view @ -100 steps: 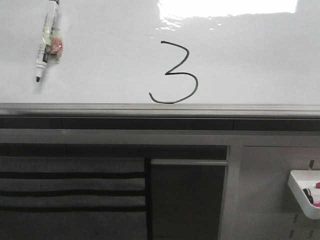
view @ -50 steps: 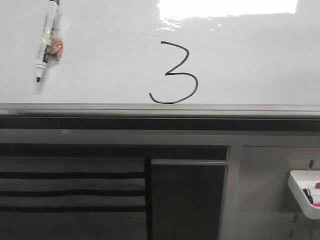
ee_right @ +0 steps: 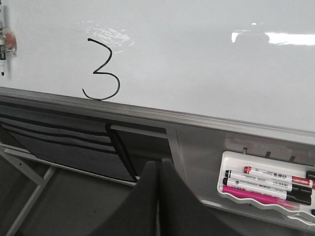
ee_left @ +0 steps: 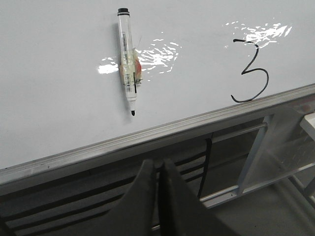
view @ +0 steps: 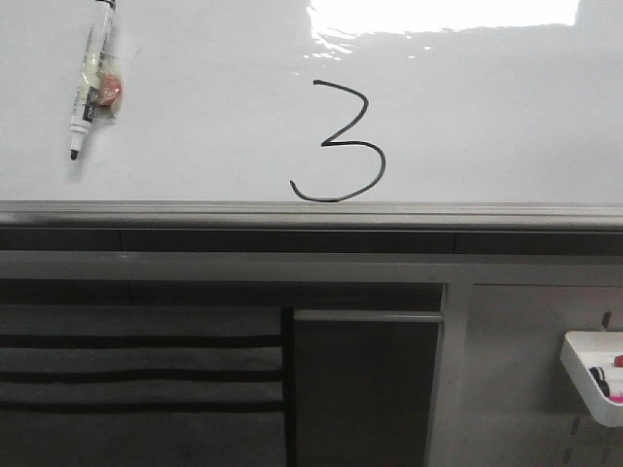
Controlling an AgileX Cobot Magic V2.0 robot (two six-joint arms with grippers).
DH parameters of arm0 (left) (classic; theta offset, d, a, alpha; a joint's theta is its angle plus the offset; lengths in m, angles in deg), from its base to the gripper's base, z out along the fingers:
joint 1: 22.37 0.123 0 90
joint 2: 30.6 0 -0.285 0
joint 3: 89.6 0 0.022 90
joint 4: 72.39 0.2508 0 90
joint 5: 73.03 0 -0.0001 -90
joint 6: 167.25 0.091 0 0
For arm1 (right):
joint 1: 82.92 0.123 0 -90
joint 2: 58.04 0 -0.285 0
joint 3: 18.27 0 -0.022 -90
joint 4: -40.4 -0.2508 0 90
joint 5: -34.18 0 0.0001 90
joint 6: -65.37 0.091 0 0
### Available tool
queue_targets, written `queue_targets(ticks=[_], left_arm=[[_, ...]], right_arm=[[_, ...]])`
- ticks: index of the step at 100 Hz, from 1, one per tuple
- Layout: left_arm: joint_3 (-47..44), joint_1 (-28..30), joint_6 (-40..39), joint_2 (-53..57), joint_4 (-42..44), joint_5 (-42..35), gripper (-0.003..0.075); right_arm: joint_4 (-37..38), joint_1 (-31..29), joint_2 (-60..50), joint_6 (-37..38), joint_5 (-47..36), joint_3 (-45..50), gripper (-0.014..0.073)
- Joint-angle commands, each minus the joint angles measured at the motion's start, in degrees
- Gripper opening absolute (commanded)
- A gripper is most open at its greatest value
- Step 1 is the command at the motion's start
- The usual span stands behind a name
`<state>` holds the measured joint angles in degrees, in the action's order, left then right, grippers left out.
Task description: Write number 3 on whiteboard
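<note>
A thin black number 3 (view: 341, 143) is drawn on the glossy whiteboard (view: 487, 117), its lower tail curling down to the grey edge strip (view: 311, 212). The number 3 (ee_left: 250, 72) (ee_right: 101, 70) also shows in both wrist views. A black-tipped marker (view: 90, 83) lies stuck to the board at the left, tip pointing toward the edge; it is also the marker (ee_left: 127, 60) in the left wrist view. My left gripper (ee_left: 157, 165) is shut and empty, below the board's edge. My right gripper (ee_right: 158, 163) is shut and empty too, likewise off the board.
A small white tray (view: 590, 375) hangs at the lower right; in the right wrist view the tray (ee_right: 266, 209) holds several markers and a pink one. Dark slotted panels (view: 136, 370) and a grey frame sit under the board. Bright glare (view: 438, 15) covers the board's far part.
</note>
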<state>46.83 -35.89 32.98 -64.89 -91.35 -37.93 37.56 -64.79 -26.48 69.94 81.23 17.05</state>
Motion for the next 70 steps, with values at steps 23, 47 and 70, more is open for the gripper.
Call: queue_targets(ticks=[23, 47, 70], left_arm=[[-5.20, 6.92, -0.62, 12.35, -0.43, -8.30, -0.0018], [-16.73, 12.21, -2.41, 18.80, 2.34, -15.84, -0.0018], [-28.34, 10.89, -22.98, 25.68, 19.83, -30.04, -0.0018]], right_arm=[[0.61, -0.32, 0.49, -0.08, -4.69, -1.20, -0.0074], [0.61, -0.32, 0.49, -0.08, -4.69, -1.20, -0.0074], [0.61, -0.32, 0.49, -0.08, -4.69, -1.20, -0.0074]])
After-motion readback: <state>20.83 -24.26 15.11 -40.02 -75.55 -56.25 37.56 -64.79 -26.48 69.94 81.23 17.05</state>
